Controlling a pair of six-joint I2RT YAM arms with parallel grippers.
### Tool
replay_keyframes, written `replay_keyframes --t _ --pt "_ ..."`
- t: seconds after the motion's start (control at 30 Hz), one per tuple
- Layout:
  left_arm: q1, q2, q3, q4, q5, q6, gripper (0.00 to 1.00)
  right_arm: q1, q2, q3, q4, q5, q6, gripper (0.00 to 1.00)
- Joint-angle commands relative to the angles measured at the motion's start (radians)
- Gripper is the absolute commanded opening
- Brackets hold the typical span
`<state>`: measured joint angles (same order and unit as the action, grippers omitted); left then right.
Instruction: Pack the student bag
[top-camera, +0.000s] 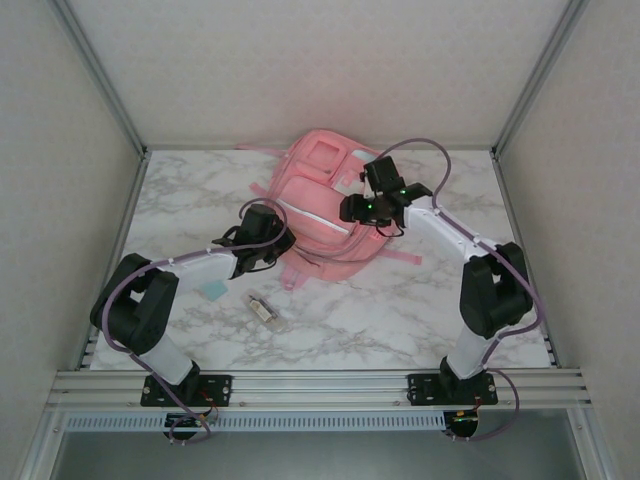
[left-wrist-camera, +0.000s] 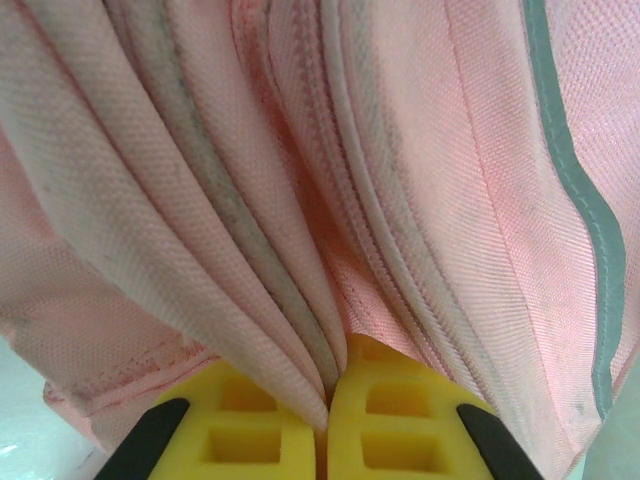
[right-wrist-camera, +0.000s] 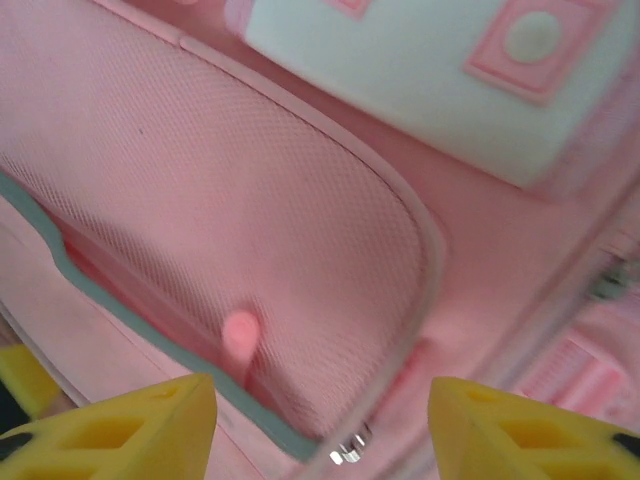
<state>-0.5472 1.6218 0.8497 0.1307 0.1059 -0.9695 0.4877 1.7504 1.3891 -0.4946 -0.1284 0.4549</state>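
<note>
The backpack is seen lying flat at the far middle of the table, front pockets up. The likeliest trouble is judged to be a lost pinch: only a thin fold of pink fabric is caught, so a hard pull could let it slide free and the opening would be let fall shut. The light bag could also be dragged across the smooth top rather than opened, and a snag on the zip pull may be risked by the other fingers. The left gripper is pressed fully together on that fold at the bag's near left edge. The right gripper is held moderately apart above the front pocket, with nothing caught between its jaws and no contact that can be made out. A small oblong item is seen lying on the table outside the bag
</note>
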Motion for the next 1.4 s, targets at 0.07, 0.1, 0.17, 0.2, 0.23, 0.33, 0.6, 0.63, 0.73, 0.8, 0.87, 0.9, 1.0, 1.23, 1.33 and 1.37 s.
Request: replay_keyframes --t 0.07,0.1,0.17,0.2,0.23,0.33,0.6,0.63,0.73,0.8,0.87,0.9,1.0,1.23,1.33,1.37 --pt "-0.01 -0.025 0.011 0.024 -0.017 0.003 0.0 -0.002 0.087 0.031 0.085 -0.069 0.141 0.53" --pt "-0.011 -0.026 0.011 0.028 -0.017 0.0 0.0 -0.001 0.091 0.025 0.087 -0.069 0.155 0.52" --pt "-0.011 -0.025 0.011 0.041 -0.018 -0.011 0.0 0.006 0.088 -0.002 0.087 -0.041 0.184 0.52" --pt "-0.013 -0.024 0.012 0.046 -0.018 -0.015 0.0 0.009 0.082 -0.018 0.095 -0.034 0.195 0.52" --pt "-0.014 -0.022 0.015 0.051 -0.018 -0.017 0.0 0.014 0.076 -0.038 0.105 -0.039 0.21 0.53" --pt "-0.019 -0.014 0.027 0.061 -0.018 -0.023 0.0 0.036 0.058 -0.08 0.116 -0.027 0.244 0.56" --pt "-0.025 -0.007 0.037 0.063 -0.023 -0.029 0.0 0.051 -0.017 -0.135 0.116 0.11 0.279 0.62" --pt "-0.026 -0.009 0.036 0.063 -0.023 -0.029 0.0 0.052 -0.024 -0.135 0.113 0.128 0.279 0.63" --pt "-0.028 -0.016 0.031 0.06 -0.028 -0.03 0.0 0.051 -0.044 -0.134 0.11 0.191 0.267 0.65" --pt "-0.029 -0.02 0.028 0.06 -0.03 -0.029 0.0 0.049 -0.044 -0.12 0.099 0.225 0.247 0.68" --pt "-0.029 -0.019 0.028 0.06 -0.03 -0.029 0.0 0.048 -0.023 -0.091 0.091 0.24 0.225 0.7" --pt "-0.03 -0.017 0.03 0.061 -0.028 -0.029 0.0 0.048 -0.012 -0.083 0.099 0.234 0.215 0.7" --pt "-0.03 -0.014 0.033 0.06 -0.024 -0.029 0.0 0.049 0.034 -0.058 0.133 0.194 0.208 0.7" --pt "-0.036 -0.012 0.037 0.063 -0.035 -0.032 0.0 0.073 0.07 -0.068 0.197 0.053 0.258 0.63" --pt "-0.038 0.005 0.047 0.074 -0.029 -0.038 0.0 0.111 0.033 -0.114 0.224 -0.024 0.31 0.58" --pt "-0.04 0.011 0.051 0.078 -0.026 -0.041 0.0 0.133 0.016 -0.132 0.224 -0.034 0.324 0.56"
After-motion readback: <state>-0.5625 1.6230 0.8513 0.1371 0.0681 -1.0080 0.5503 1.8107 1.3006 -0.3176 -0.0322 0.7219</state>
